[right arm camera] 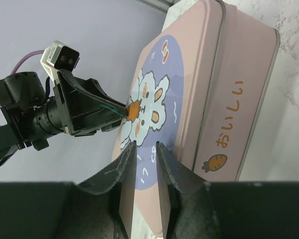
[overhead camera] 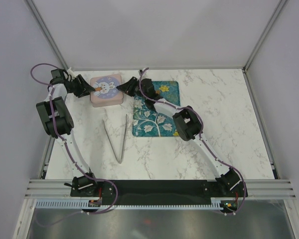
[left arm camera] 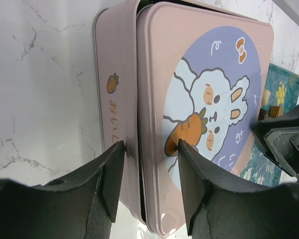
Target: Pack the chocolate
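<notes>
Left gripper (left arm camera: 150, 147): jaws about half open, astride the near edge of the pink tin (overhead camera: 107, 90). One finger lies beside the side wall and the other over the rabbit-printed lid (left arm camera: 204, 64). A gap shows on both sides, so nothing is clamped.

Right gripper (right arm camera: 145, 147): jaws narrowly parted, tips at the opposite edge of the same lid. The lid face shows through the gap. Whether the tips pinch the rim cannot be told.

Location of parts, top view:
- The tin sits in the upper left of the tabletop (overhead camera: 219, 134), between the two grippers.
- A teal patterned mat (overhead camera: 162, 107) lies just right of the tin.
- Metal tongs (overhead camera: 117, 142) lie below the tin, apart from it and held by neither arm.

Chocolate: no piece can be identified in the top view. In the left wrist view, two small brown shapes (left arm camera: 275, 110) appear at the right edge, over the mat; they are probably the chocolate.

Task status (judgement): the lid is on the base and small brown shapes show on the mat, so the chocolate is probably still outside the tin, with filling not yet done. A dark seam along the lid's upper edge in the left wrist view suggests incomplete seating. Remaining work: open the lid, put the chocolate in the tin, then close it.
</notes>
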Controlling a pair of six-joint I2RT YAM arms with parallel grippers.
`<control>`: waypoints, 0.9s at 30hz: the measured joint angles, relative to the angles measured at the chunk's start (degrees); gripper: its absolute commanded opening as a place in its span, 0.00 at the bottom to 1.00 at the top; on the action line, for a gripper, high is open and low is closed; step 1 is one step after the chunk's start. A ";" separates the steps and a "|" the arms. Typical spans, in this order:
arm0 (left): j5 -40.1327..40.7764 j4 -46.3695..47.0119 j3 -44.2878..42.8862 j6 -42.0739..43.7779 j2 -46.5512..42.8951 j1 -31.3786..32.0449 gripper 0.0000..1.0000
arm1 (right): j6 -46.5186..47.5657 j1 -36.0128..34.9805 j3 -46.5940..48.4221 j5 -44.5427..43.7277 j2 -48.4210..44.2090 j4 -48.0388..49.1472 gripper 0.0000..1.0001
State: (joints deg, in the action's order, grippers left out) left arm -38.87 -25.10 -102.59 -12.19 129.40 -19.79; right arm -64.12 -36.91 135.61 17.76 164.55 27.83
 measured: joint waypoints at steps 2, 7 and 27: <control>0.15 0.00 0.00 -0.02 0.00 0.00 0.55 | 1.22 0.07 -1.25 0.13 -0.98 -0.04 0.33; 0.92 0.02 -0.33 -0.09 0.00 0.13 0.55 | 4.74 0.11 -4.02 0.11 -3.52 -1.49 0.37; 4.33 0.13 -2.89 -0.11 0.35 0.42 0.54 | 15.13 0.66 -8.70 -3.63 -10.38 -11.04 0.48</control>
State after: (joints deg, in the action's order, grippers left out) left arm -34.54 -24.97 -105.47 -12.29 129.75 -19.38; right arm -48.99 -36.25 126.91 14.13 154.17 16.80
